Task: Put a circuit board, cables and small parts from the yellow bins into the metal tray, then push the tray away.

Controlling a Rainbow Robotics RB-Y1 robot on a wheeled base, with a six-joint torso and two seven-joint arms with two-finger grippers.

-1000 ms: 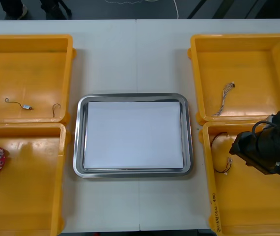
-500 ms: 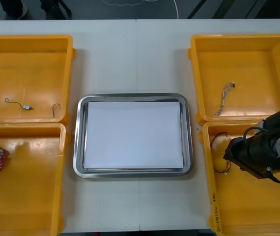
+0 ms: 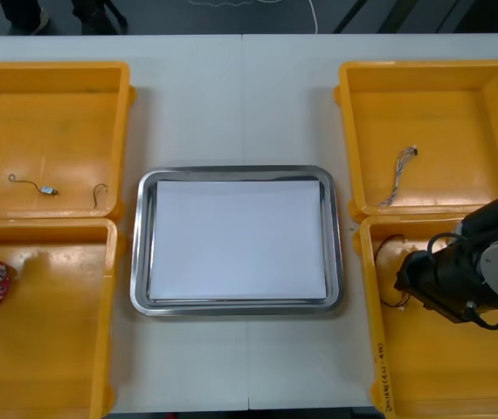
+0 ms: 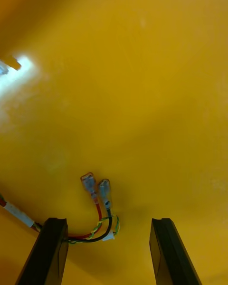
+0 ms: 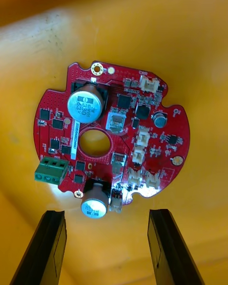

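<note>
Shifted toward the tray (image 3: 141, 262), the right claw (image 4: 108, 223) now gapes wide, a red and black wire (image 4: 97, 204) between its fingers (image 4: 52, 247). Left claw (image 5: 107, 216), also wide, has the red board (image 5: 111, 137) just ahead.

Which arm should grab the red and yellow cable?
Right. The right gripper, open, is down in the near right bin with the cable just ahead of its fingers. The left gripper hangs open over the board.
</note>
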